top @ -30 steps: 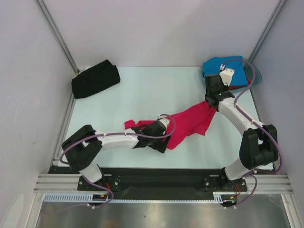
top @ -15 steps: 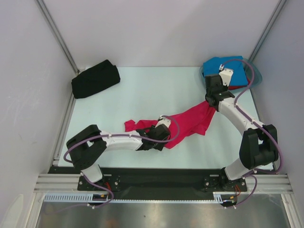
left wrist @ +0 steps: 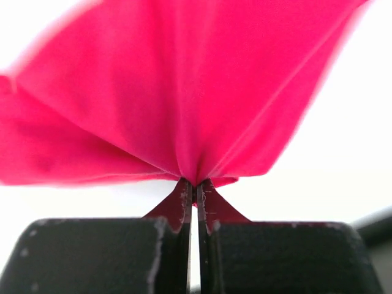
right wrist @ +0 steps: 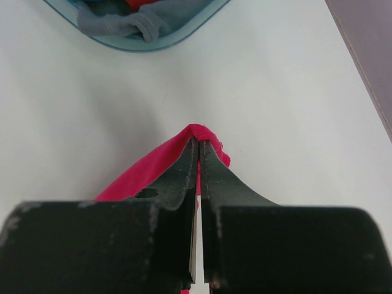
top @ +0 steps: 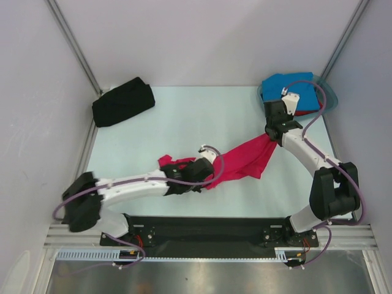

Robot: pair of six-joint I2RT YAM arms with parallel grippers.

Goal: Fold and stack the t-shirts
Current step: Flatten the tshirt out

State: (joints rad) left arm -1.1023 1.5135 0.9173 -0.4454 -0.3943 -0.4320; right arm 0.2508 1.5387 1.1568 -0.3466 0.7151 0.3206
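Observation:
A crimson-pink t-shirt [top: 242, 160] hangs stretched between my two grippers over the middle of the table. My left gripper [top: 207, 177] is shut on a bunched fold of it; in the left wrist view the cloth [left wrist: 184, 92] fans out from the closed tips [left wrist: 196, 184]. My right gripper [top: 270, 137] is shut on the shirt's far right end, where a pink edge [right wrist: 147, 168] wraps the tips [right wrist: 198, 142]. A black t-shirt [top: 122, 102] lies folded at the back left. A bright blue t-shirt [top: 278, 84] sits in the tub.
The translucent teal tub [top: 327, 101] stands at the back right corner, its rim [right wrist: 184, 33] just beyond my right gripper. Grey walls and metal frame posts [top: 73, 52] close in the table on three sides.
My left gripper has shut on the pink shirt and pulled it up off the table. The left arm's elbow swung out to the left, and the cloth now runs tauter between the grippers.

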